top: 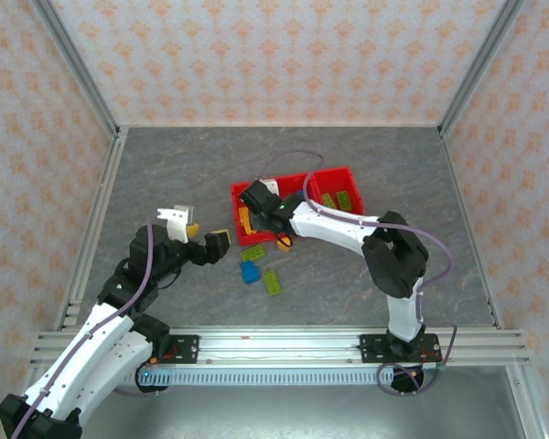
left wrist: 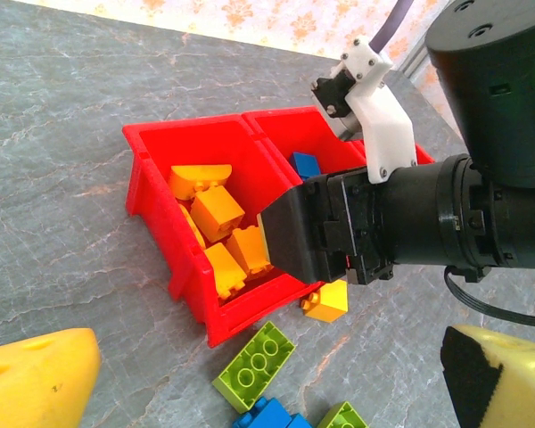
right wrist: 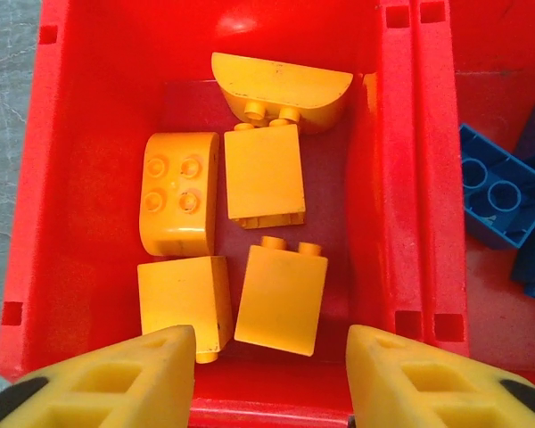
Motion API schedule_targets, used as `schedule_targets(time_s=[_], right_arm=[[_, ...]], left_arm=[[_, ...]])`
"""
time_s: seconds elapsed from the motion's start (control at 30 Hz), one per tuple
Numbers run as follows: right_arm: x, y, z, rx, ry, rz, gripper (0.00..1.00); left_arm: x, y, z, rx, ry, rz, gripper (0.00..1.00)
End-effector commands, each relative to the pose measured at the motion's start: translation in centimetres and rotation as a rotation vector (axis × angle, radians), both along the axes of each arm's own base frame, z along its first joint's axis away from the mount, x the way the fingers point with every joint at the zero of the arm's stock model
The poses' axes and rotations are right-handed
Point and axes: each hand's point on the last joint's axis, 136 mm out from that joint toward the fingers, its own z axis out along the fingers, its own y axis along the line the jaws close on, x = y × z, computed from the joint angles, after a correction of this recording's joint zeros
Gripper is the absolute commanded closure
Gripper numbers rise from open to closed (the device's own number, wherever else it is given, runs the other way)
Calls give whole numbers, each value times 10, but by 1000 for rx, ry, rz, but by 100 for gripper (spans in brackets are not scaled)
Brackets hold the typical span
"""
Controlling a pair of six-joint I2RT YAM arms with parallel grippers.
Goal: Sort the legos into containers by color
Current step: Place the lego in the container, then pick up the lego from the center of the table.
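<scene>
Orange-yellow legos (right wrist: 266,174) (studded, one round-topped) lie loose in red bin (right wrist: 36,178).

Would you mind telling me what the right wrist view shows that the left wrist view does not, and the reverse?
Right wrist view: looking straight down into the end bin, five orange-yellow bricks can be counted, with the right gripper open and empty over it. Left wrist view: on the table outside the bins, a loose orange-yellow brick, two lime green bricks and a loose blue brick, with the left gripper wide open near them. Shared: the red end bin with its orange-yellow bricks, and a blue brick in the neighbouring bin.
</scene>
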Motion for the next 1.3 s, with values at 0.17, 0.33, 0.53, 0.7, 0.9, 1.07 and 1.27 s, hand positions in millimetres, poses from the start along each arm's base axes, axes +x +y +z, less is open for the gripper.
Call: schedule_targets(time_s=[0.17, 0.33, 0.53, 0.7, 0.9, 1.07, 1.27], right_arm=[[-2, -15, 27, 43, -43, -72, 25], [-15, -34, 28, 72, -40, -126, 0], [-33, -53, 19, 91, -6, -169, 0], [-45, -62, 7, 112, 11, -183, 0], [-52, -63, -8, 33, -31, -14, 0], [-53, -61, -12, -39, -56, 120, 2], [-52, -51, -23, -75, -67, 226, 2]], left_arm=[[-2, -5, 1, 6, -11, -32, 1], [-2, -5, 1, 6, -12, -32, 1], [-2, -5, 2, 5, -15, -31, 1], [-2, -5, 2, 5, -14, -30, 1], [-2, -5, 1, 6, -12, -30, 1], [-2, -5, 1, 8, -9, -28, 1], [-1, -4, -1, 11, -4, -22, 1]])
